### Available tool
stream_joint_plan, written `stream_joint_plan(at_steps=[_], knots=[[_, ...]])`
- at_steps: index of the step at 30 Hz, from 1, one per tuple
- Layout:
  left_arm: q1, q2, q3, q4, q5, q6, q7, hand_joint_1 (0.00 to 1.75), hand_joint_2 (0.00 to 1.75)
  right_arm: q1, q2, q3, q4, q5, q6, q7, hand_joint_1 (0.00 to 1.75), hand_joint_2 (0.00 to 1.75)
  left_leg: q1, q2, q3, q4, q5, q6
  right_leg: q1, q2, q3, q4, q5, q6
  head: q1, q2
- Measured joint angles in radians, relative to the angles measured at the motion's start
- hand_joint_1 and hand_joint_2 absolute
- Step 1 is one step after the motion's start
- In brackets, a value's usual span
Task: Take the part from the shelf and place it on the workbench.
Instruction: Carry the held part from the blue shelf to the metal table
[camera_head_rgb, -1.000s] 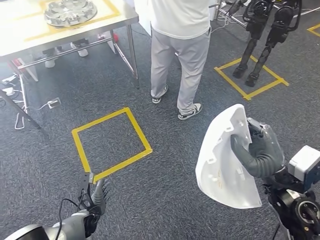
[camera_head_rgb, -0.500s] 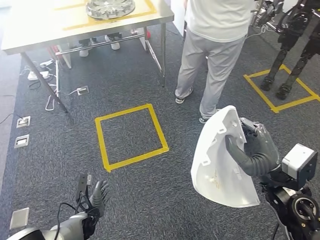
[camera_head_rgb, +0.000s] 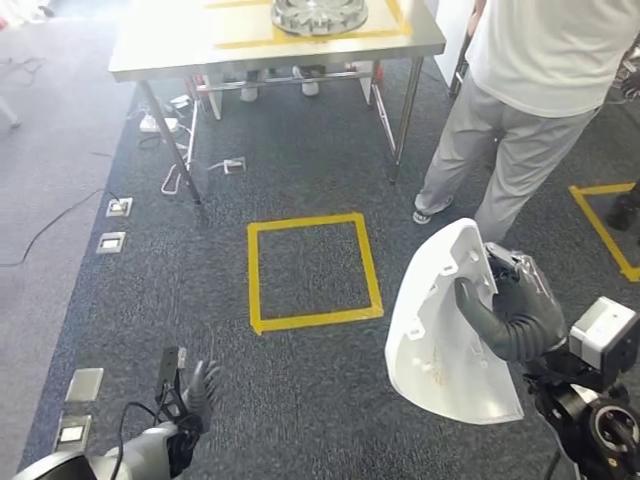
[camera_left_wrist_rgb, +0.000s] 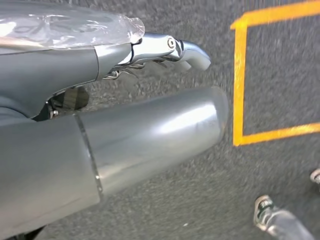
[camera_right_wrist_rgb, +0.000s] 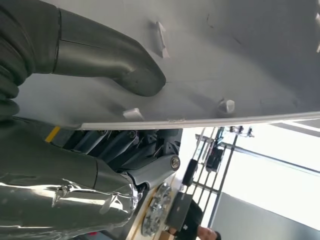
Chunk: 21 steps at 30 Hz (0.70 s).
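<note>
Robot carries white part (camera_head_rgb: 441, 340) toward the desk (camera_head_rgb: 189, 45)

The right hand (camera_head_rgb: 513, 305) grips the part by its edge, thumb pressed on the ribbed inner face, near the yellow floor square (camera_head_rgb: 311, 270) and well short of the desk. Over the past second the whole view has swung, bringing the desk and its silver wheel cover (camera_head_rgb: 318, 14) closer to centre: the robot appears to be turning to approach. The left hand (camera_head_rgb: 192, 395) hangs empty, fingers apart. A person (camera_head_rgb: 528, 90) stands beside the desk.

A robotics test lab is being shown: grey carpet (camera_head_rgb: 226, 280) is being marked with yellow tape squares (camera_head_rgb: 313, 270), floor sockets (camera_head_rgb: 112, 241) are being used, and a steel workbench (camera_head_rgb: 189, 45) is standing nearby.
</note>
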<state>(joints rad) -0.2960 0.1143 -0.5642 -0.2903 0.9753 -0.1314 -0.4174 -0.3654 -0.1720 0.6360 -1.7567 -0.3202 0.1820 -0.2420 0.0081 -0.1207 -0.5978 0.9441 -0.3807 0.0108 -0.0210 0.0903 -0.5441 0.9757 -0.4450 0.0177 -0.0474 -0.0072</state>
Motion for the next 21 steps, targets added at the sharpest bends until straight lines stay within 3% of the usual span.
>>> stream_joint_plan(at_steps=[1, 3, 5, 7, 9, 10, 11, 12, 13, 15, 16, 19, 21], knots=[[0.0, 0.001, 0.0, 0.0, 0.001, 0.0, 0.001, 0.0, 0.0, 0.001, 0.0, 0.001, 0.0, 0.0, 0.0, 0.0, 1.75, 1.75, 0.002, -0.012, -0.007, 0.001, 0.003, -0.006, 0.0, 0.007, 0.005, -0.011, -0.004, -0.001, -0.001, 0.0], [0.004, 0.002, 0.0, 0.0, 0.002, 0.0, 0.006, 0.0, 0.0, 0.001, 0.0, 0.003, 0.0, 0.0, 0.001, 0.001, 1.75, 1.75, 0.005, -0.024, -0.015, 0.002, 0.006, -0.019, 0.0, -0.017, 0.011, -0.021, -0.003, -0.007, -0.002, 0.0], [0.006, 0.003, 0.0, 0.0, 0.005, 0.0, 0.009, 0.0, 0.0, -0.002, 0.0, 0.005, 0.0, -0.002, 0.001, 0.001, 1.75, 1.75, 0.001, 0.026, -0.035, 0.043, -0.017, -0.029, -0.003, -0.044, 0.022, -0.033, 0.001, -0.017, -0.01, 0.0], [0.004, 0.003, 0.0, 0.0, 0.011, -0.003, 0.011, 0.0, 0.0, -0.004, 0.0, 0.005, 0.0, -0.005, 0.001, 0.002, 1.75, 1.75, 0.002, 0.093, -0.096, 0.163, -0.074, -0.038, 0.001, -0.073, 0.028, -0.037, 0.001, -0.027, -0.018, 0.0], [0.003, 0.002, 0.0, 0.0, 0.021, -0.01, 0.012, 0.0, 0.0, -0.002, 0.0, 0.006, 0.0, -0.007, 0.001, 0.004, 1.75, 1.75, 0.008, 0.11, -0.163, 0.285, -0.115, -0.044, 0.004, -0.103, 0.029, -0.037, -0.002, -0.031, -0.02, 0.0], [0.004, 0.001, 0.0, 0.0, 0.027, -0.014, 0.013, 0.0, 0.0, -0.001, 0.0, 0.007, 0.0, -0.008, 0.001, 0.005, 1.75, 1.75, 0.011, 0.113, -0.174, 0.301, -0.11, -0.047, 0.004, -0.118, 0.03, -0.037, -0.004, -0.03, -0.021, 0.0], [0.005, 0.001, 0.0, 0.0, 0.033, -0.018, 0.013, 0.0, 0.0, -0.001, 0.0, 0.008, 0.001, -0.009, 0.001, 0.005, 1.75, 1.75, 0.013, 0.116, -0.162, 0.276, -0.088, -0.049, 0.004, -0.131, 0.031, -0.037, -0.006, -0.029, -0.022, 0.0], [0.005, 0.002, 0.0, 0.0, 0.038, -0.021, 0.013, 0.0, 0.0, -0.002, 0.0, 0.008, 0.002, -0.009, 0.001, 0.006, 1.75, 1.75, 0.015, 0.124, -0.13, 0.214, -0.055, -0.05, 0.003, -0.143, 0.034, -0.037, -0.009, -0.026, -0.023, 0.0], [0.005, 0.002, 0.0, 0.0, 0.043, -0.023, 0.014, 0.0, 0.0, -0.002, 0.0, 0.008, 0.003, -0.009, 0.001, 0.006, 1.75, 1.75, 0.015, 0.146, -0.089, 0.14, -0.024, -0.049, 0.004, -0.154, 0.038, -0.037, -0.013, -0.021, -0.025, 0.0], [0.002, 0.002, 0.0, 0.0, 0.046, -0.025, 0.014, 0.0, 0.0, -0.003, 0.0, 0.008, 0.003, -0.01, 0.001, 0.006, 1.75, 1.75, 0.009, 0.18, -0.03, 0.032, 0.006, -0.039, 0.011, -0.173, 0.044, -0.035, -0.023, -0.01, -0.027, 0.0], [0.001, 0.002, 0.0, 0.0, 0.046, -0.026, 0.013, 0.0, 0.0, -0.004, 0.0, 0.008, 0.003, -0.01, 0.001, 0.006, 1.75, 1.75, 0.005, 0.187, -0.02, 0.013, 0.005, -0.031, 0.014, -0.181, 0.046, -0.034, -0.027, -0.004, -0.025, 0.0], [0.001, 0.004, 0.0, 0.0, 0.047, -0.03, 0.007, 0.0, 0.0, -0.006, 0.0, 0.008, 0.004, -0.012, 0.0, 0.008, 1.75, 1.75, -0.001, 0.161, -0.019, 0.01, 0.0, -0.011, 0.014, -0.201, 0.056, -0.036, -0.036, 0.008, -0.014, 0.0], [0.001, 0.005, 0.0, 0.0, 0.051, -0.038, 0.002, 0.0, 0.0, -0.008, 0.0, 0.007, 0.004, -0.014, -0.002, 0.009, 1.75, 1.75, 0.001, 0.145, -0.014, 0.006, -0.001, -0.001, 0.007, -0.172, 0.046, -0.007, -0.061, 0.015, -0.012, 0.0]])
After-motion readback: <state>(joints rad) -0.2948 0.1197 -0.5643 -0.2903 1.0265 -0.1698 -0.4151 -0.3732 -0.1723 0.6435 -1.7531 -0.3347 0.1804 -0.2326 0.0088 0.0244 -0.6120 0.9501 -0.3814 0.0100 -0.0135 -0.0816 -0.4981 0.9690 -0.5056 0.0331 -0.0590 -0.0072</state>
